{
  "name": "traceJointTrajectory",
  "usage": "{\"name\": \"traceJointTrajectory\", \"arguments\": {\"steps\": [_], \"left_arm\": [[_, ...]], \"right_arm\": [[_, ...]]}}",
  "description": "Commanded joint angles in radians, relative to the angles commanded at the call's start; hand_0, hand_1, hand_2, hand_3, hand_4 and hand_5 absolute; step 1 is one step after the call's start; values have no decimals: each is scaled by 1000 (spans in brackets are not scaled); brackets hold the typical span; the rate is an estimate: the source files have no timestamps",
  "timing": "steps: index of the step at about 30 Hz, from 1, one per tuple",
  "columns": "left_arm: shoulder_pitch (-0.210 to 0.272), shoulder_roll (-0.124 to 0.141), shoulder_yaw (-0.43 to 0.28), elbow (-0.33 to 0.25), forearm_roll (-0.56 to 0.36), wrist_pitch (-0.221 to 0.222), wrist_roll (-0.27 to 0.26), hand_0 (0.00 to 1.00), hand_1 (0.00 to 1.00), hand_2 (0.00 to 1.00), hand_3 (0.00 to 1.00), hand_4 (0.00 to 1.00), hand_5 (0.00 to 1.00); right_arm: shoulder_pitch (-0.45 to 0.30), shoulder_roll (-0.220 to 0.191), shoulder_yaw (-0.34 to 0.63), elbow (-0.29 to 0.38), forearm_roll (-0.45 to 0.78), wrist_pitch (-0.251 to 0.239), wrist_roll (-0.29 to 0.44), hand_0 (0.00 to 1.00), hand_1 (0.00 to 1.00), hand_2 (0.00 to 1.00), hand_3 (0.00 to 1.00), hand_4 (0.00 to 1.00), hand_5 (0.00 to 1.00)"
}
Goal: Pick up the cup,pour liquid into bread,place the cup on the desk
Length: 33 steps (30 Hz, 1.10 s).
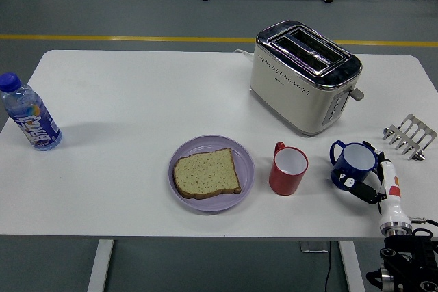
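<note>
Presently, cup: blue cup is stood upright near the table right edge, toward the near corner.
Robot hand: right robot hand is wrapped round the cup's near-right side, fingers curled against its wall.
Bearing: bread on purple plate is found leftward, beyond the red mug.
Left arm: not seen.

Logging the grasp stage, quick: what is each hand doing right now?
Left hand: not in view.
Right hand: fingers closed around the blue cup, which stands on the table.
</note>
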Motion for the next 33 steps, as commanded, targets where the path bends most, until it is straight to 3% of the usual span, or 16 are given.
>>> {"name": "traceJointTrajectory", "arguments": {"steps": [2, 8, 33], "left_arm": [[0, 0, -1, 0, 1, 0, 1, 681, 680, 691, 542, 253, 998], [1, -1, -5, 0, 10, 0, 4, 681, 680, 691, 541, 254, 998], [4, -1, -15, -1, 27, -1, 9, 681, 680, 691, 542, 253, 998]], "right_arm": [[-1, 0, 1, -1, 1, -1, 0, 865, 769, 905, 947, 930, 23], [-5, 0, 8, 0, 3, -2, 2, 878, 784, 916, 974, 941, 21], [-19, 5, 44, 6, -39, 2, -18, 943, 861, 972, 998, 970, 44]]}}
